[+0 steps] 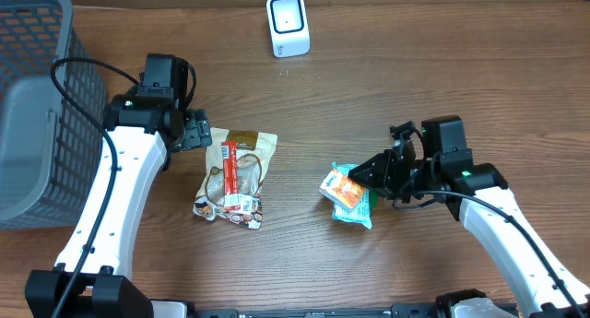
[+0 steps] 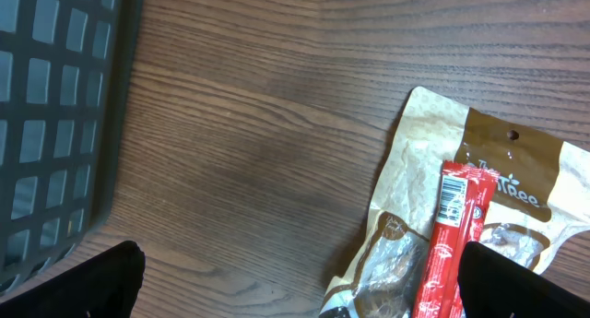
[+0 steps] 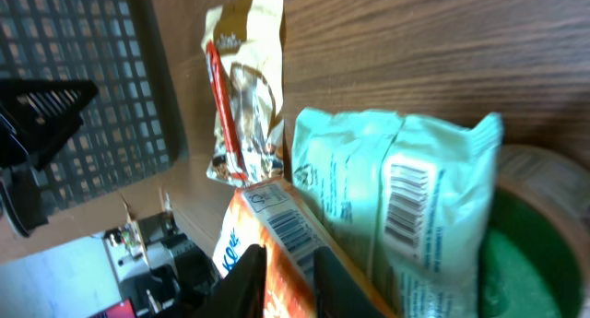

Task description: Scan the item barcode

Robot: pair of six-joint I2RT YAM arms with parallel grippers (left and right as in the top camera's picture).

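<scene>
Wooden table (image 1: 442, 78): a broad bare stretch runs across the centre and far right, and its far edge is in view. Grey mesh basket (image 1: 37, 106) fills the far-left corner, its wall close beside the left arm, so there is little swing room on that side. Brown snack pouch (image 1: 241, 161) lies flat left of centre with a red stick pack (image 1: 230, 182) on top. Mint-green packet (image 1: 356, 211) lies right of centre. The orange carton (image 1: 341, 186), judged the item in hand, rests on its far-left part. White scanner (image 1: 287, 23) stands far, centre, well apart from everything. Left gripper (image 1: 197, 132) hovers just beside the pouch's far-left corner, fingers spread wide, nothing between them. Right gripper (image 1: 366, 173) sits at the carton's right end. The wrist view shows orange card between the fingers, but clamped or loose, cannot tell. Step judged: pickup, scan not yet begun. Next move calls for a firm hold, a lift clear of the packet, then a carry far and left over bare wood, with the barcode turned to the scanner's face.
</scene>
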